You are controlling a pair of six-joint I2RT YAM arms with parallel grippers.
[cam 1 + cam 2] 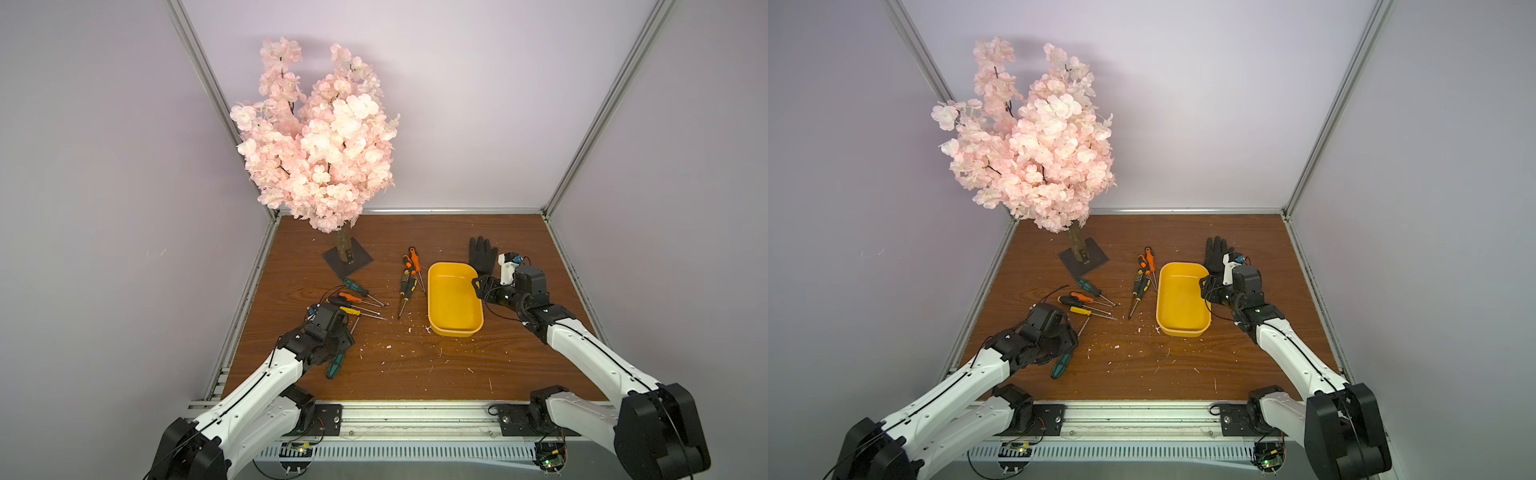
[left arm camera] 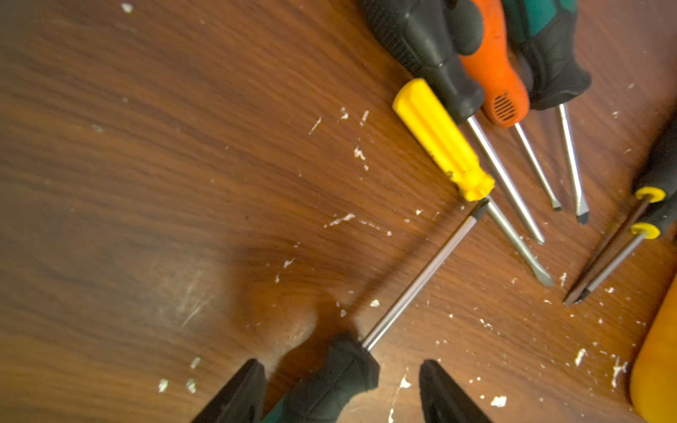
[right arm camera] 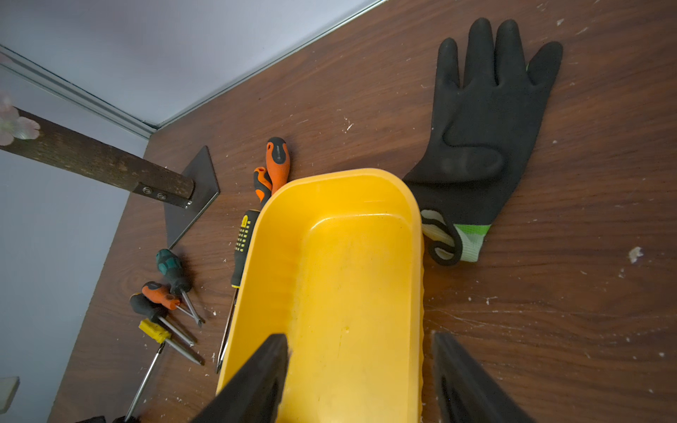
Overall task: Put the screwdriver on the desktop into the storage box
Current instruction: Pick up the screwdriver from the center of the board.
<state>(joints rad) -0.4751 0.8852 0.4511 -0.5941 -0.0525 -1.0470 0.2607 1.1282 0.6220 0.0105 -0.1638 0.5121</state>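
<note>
1. The left gripper (image 2: pixel 340 362) is holding its jaws apart astride the green-handled screwdriver (image 1: pixel 335 365), which is lying on the desktop (image 1: pixel 415 370) toward the left rail (image 1: pixel 249 299).
2. The right gripper (image 3: pixel 359 337), jaws apart, is hovering above the storage box (image 1: pixel 455 299) at its right rim.

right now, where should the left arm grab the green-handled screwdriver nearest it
I'd take the thick black-and-green handle, not the thin shaft. The green-handled screwdriver lies flat on the desktop, so come straight down with the jaws across the handle's width; the left gripper is open astride it.
</note>
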